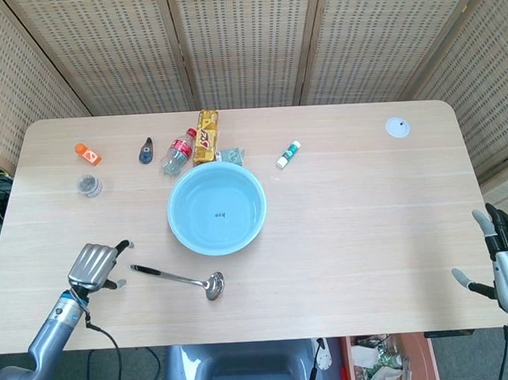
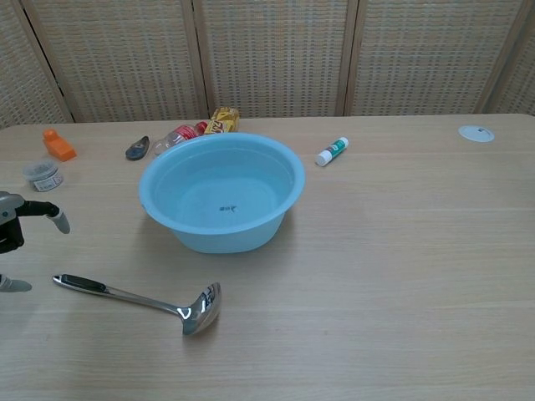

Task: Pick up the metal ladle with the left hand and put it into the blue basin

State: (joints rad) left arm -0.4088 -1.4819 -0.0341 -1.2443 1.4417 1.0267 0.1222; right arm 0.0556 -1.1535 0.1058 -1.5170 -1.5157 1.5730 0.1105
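Centrally on the table (image 1: 367,235) stands the basin (image 1: 216,207), empty. Ladle (image 1: 180,280) lies flat just in front of it, handle pointing left. Left hand (image 1: 94,265) sits beside the handle, fingers apart, holding nothing. Right hand (image 1: 507,262) rests off the table edge, fingers spread.

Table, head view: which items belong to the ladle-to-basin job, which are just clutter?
Job:
metal ladle
blue basin
left hand

Clutter:
plastic bottle
yellow packet
glue stick
orange item
small jar
white disc
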